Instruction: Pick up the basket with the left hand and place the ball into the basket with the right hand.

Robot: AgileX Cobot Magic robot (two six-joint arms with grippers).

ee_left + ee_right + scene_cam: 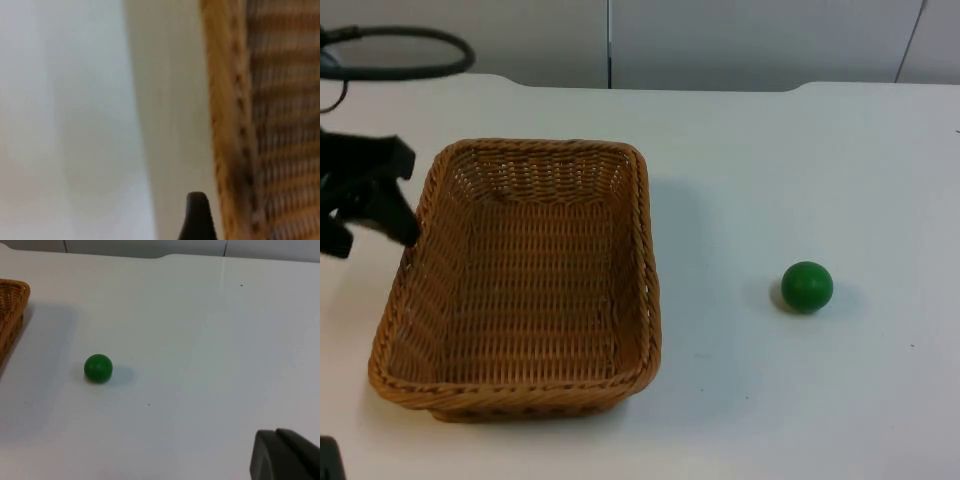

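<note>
A brown wicker basket (520, 270) stands on the white table, left of centre, with nothing in it. My left gripper (370, 238) is just outside the basket's left rim, open, with its nearer finger (402, 215) close to the wicker. The left wrist view has the basket's rim (225, 125) beside one black fingertip (199, 216), which is over bare table outside the rim. A green ball (807, 286) lies alone on the table to the basket's right. My right gripper (286, 456) waits above the table, well away from the ball (98, 368) and the basket corner (12, 295).
The table (770, 160) ends at a grey partition wall (750, 40) at the back. A wide stretch of bare table separates the basket from the ball.
</note>
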